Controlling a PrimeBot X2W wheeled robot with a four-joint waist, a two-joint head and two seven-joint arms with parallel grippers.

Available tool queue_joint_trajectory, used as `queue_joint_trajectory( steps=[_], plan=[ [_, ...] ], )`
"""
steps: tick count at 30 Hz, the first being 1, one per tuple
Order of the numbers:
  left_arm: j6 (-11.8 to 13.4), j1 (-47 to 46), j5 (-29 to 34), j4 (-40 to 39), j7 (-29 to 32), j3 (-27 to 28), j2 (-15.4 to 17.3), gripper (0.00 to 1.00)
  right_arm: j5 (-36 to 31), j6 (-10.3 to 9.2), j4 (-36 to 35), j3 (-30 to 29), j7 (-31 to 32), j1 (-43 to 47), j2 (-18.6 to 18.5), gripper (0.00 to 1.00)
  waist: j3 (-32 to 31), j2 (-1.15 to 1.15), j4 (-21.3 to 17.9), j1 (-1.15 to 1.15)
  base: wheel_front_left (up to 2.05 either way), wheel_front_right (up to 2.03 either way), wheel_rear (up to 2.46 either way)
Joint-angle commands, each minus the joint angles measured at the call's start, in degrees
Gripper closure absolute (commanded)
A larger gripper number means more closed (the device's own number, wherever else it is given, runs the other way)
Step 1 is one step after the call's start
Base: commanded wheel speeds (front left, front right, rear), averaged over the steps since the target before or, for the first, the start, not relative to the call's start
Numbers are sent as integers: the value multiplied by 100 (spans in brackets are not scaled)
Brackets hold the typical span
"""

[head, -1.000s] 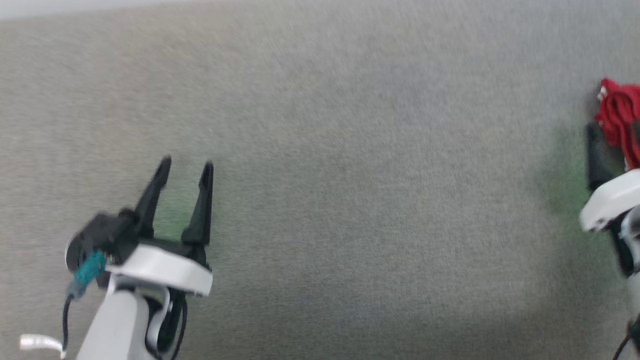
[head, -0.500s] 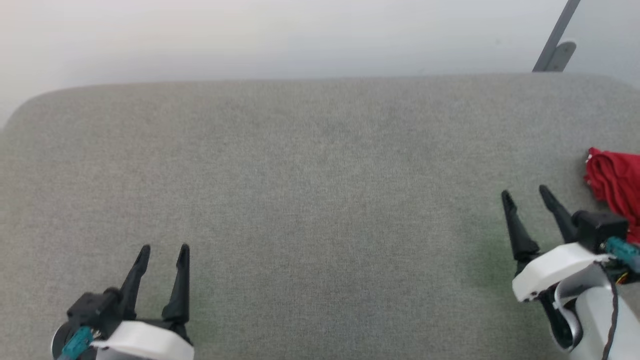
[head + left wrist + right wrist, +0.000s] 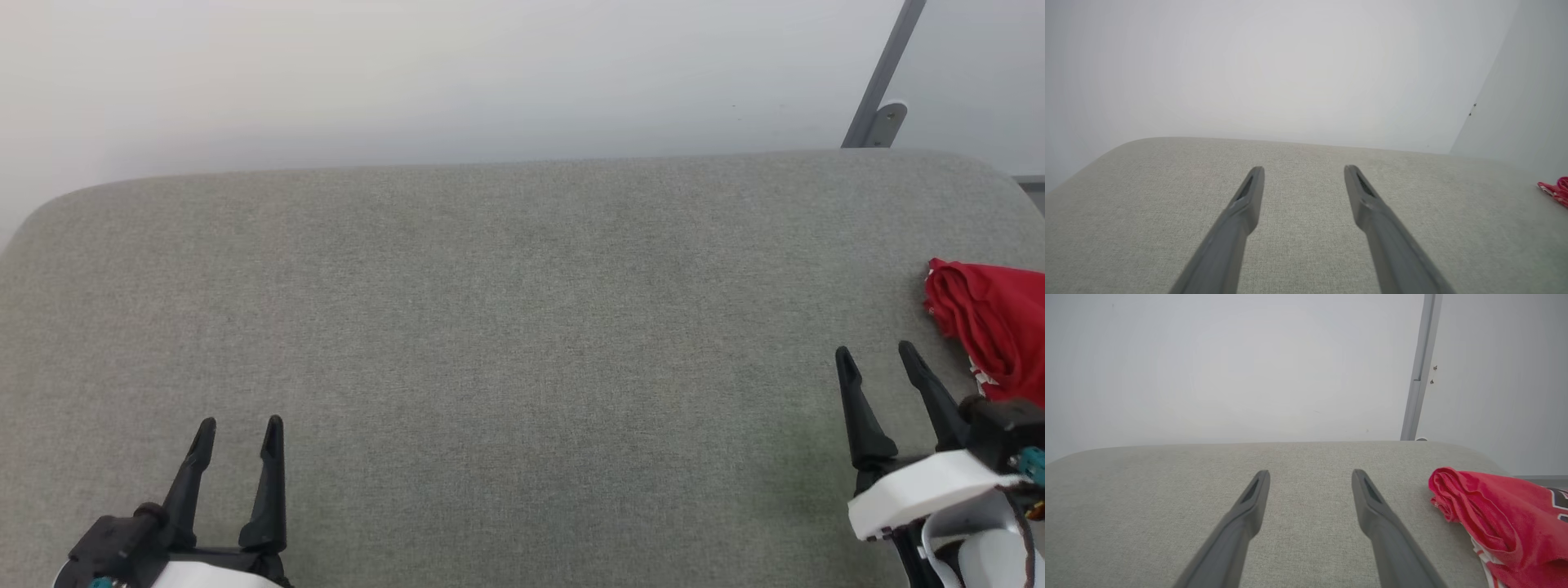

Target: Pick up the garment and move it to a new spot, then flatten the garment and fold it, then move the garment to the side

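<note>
No legible text anywhere. The only candidate was the garment (image 3: 1506, 522): a sliver of dark, white-edged block lettering (image 3: 1560, 497) sat on the red fabric at the right edge of the right wrist view. The frame cut it off, so no character could be made out.

The right end effector (image 3: 875, 351) has drawn clear of the garment (image 3: 992, 327).

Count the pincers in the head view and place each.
2: left pincer at lower left, open and empty; right pincer at lower right, open, just left of the red garment.
</note>
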Motion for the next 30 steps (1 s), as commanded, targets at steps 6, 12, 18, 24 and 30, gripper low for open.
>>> queue_joint_trajectory(
  steps=[6,12,18,24,30],
  plan=[
    [7,105,-66,-137,-10,86,18,0,-99,-12,-471,-204,211,311,170,0,89,0,-38,0,0,0,0],
    [7,14,-78,-151,-10,110,44,0,-159,-11,-701,-282,321,377,287,0,156,0,-54,0,0,0,0],
    [7,-21,-92,-163,-10,106,34,0,-195,-11,-786,-317,358,404,350,0,170,0,-46,0,0,0,0],
    [0,65,-275,10,44,54,-62,100,44,2,-607,-329,413,401,408,100,168,0,-47,0,0,0,0],
    [6,-42,-915,93,199,76,-89,100,666,1,-577,-372,537,369,458,100,153,0,-51,0,0,0,0]
  ],
)
